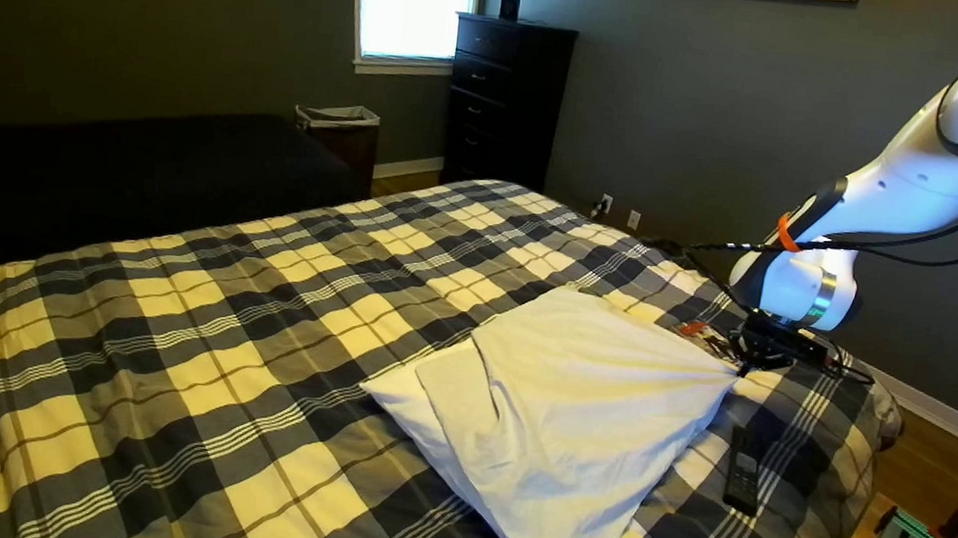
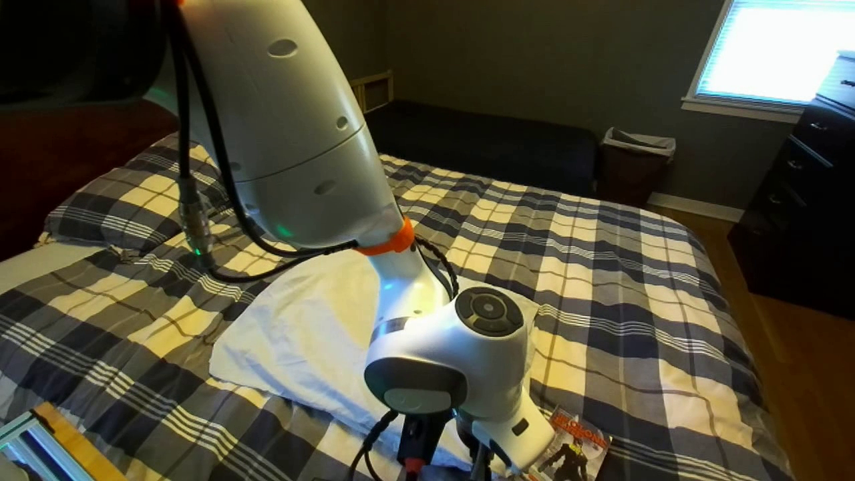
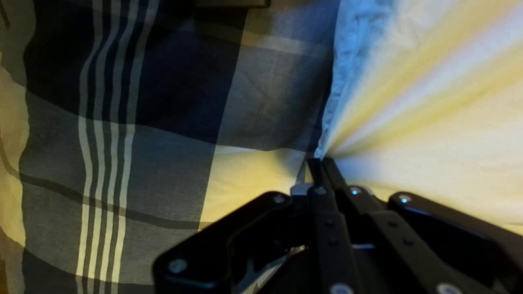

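Observation:
My gripper [image 3: 321, 160] is shut on a corner of a white cloth [image 3: 441, 134], likely a pillowcase; creases fan out from the fingertips. In an exterior view this cloth [image 1: 599, 383] lies loosely over a flat, paler pillow [image 1: 438, 439] on the bed, folded back at its left side. From there the gripper [image 1: 740, 372] appears low over the bedding at the cloth's right corner. The arm covers part of the cloth [image 2: 300, 327] in an exterior view, where the gripper is mostly cut off by the bottom edge.
A black remote [image 1: 742, 478] lies on the plaid bedspread [image 1: 262, 371] near the cloth. Beside the gripper is a magazine [image 2: 578, 451] with red lettering. Plaid pillows [image 2: 133, 200] rest at the headboard. Beyond the bed stand a hamper [image 1: 339, 131] and a dark dresser [image 1: 506, 102].

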